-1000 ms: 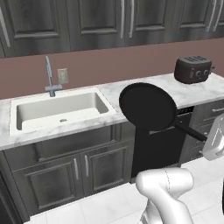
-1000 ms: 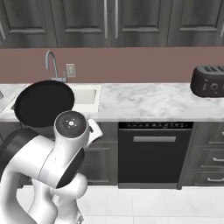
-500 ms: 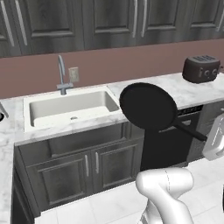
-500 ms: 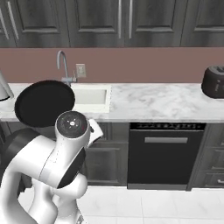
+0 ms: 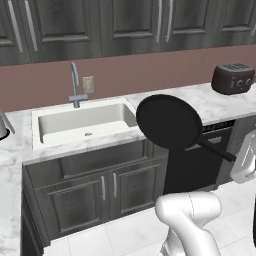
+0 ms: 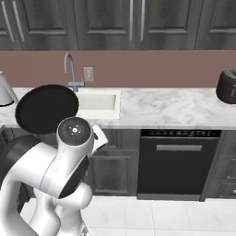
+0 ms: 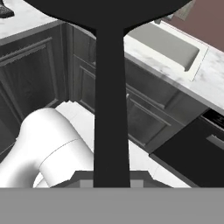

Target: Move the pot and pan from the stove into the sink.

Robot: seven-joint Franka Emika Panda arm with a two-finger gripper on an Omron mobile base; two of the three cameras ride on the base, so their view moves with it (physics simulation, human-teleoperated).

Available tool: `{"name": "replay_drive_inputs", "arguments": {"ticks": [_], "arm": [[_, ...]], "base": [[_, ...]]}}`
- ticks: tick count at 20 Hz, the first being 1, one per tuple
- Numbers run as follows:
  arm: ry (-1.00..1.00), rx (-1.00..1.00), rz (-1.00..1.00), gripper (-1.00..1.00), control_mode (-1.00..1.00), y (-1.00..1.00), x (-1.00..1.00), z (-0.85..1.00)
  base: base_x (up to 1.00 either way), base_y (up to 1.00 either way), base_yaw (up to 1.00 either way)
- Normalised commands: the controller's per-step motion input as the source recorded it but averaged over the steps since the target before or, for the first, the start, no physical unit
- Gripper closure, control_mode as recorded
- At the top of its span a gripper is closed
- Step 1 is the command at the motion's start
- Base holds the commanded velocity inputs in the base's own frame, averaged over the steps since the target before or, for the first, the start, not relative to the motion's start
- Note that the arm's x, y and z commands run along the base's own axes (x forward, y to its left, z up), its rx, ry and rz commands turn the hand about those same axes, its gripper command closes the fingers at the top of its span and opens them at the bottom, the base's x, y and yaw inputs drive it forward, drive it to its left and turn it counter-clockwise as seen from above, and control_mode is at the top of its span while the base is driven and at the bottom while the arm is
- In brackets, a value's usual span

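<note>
I am carrying the pan (image 5: 169, 122) toward the sink (image 5: 80, 121), with the gripper (image 7: 111, 181) clamped shut on the far end of its long handle. The pan is hanging in the air in front of the basin, ahead of the hand. Next I judge it needs moving forward over the basin, then lowering before I release.

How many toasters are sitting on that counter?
1. The toaster stands on the marble counter by the back wall, far to the right of the sink. Others may lie beyond the picture edges.
</note>
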Motion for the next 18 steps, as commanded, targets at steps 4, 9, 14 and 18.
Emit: {"name": "replay_drive_inputs", "arguments": {"ticks": [4, 9, 14, 18], "arm": [[0.0, 0.0, 0.0, 1.0, 1.0, 0.0, 0.0, 0.0], [0.0, 0.0, 0.0, 1.0, 1.0, 0.0, 0.0, 0.0], [0.0, 0.0, 0.0, 1.0, 1.0, 0.0, 0.0, 0.0], [0.0, 0.0, 0.0, 1.0, 1.0, 0.0, 0.0, 0.0]], "base": [[0.29, 0.11, 0.0], [0.43, 0.14, 0.0], [0.47, 0.15, 0.0], [0.47, 0.13, 0.0]]}}
